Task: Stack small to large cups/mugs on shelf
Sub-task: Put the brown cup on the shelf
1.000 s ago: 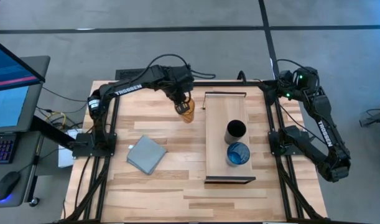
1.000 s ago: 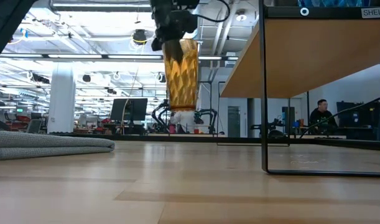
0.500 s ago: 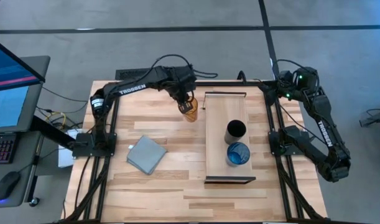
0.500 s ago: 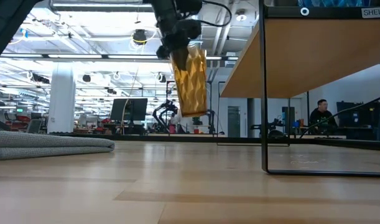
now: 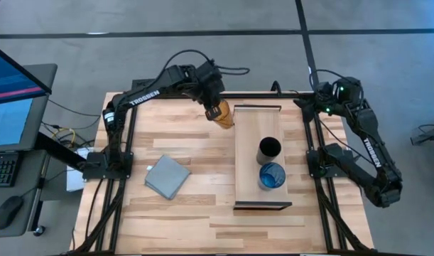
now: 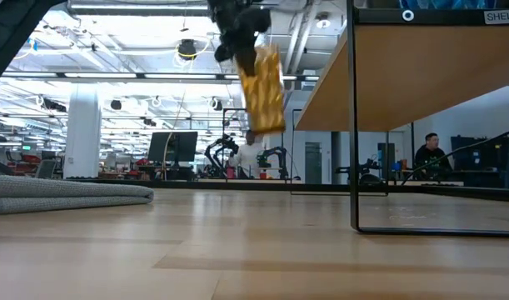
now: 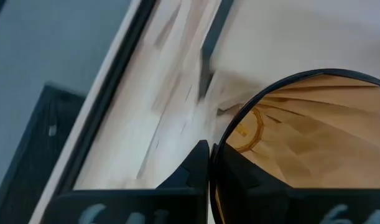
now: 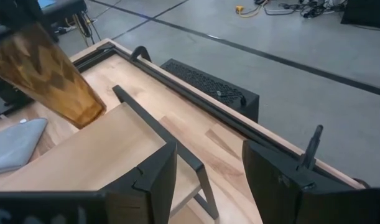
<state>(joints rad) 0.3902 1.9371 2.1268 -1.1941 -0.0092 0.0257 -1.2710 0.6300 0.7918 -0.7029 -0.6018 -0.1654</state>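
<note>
My left gripper is shut on the amber-orange tumbler, held in the air beside the shelf's far left corner; the tumbler also shows in the low view and the right wrist view. The light-wood shelf stands on dark end brackets right of centre. A black cup and a translucent blue cup stand on its top, side by side. My right gripper is open and empty at the table's far right corner. My left gripper holds the tumbler by its rim, one finger inside the mouth and the other outside the wall. The fingers come from above, slanting down. The tumbler hangs below them, clear of the table, tilted with its base toward the shelf.
A folded grey-blue cloth lies on the table's left half, also showing in the low view. The shelf's dark bracket leg stands to the right of the tumbler. Bare tabletop lies between cloth and shelf.
My left gripper has gone up and toward the table's far and right edges, closer to the shelf's far end, carrying the tumbler. The tumbler has risen higher above the table and tipped further, its base swinging toward the shelf.
</note>
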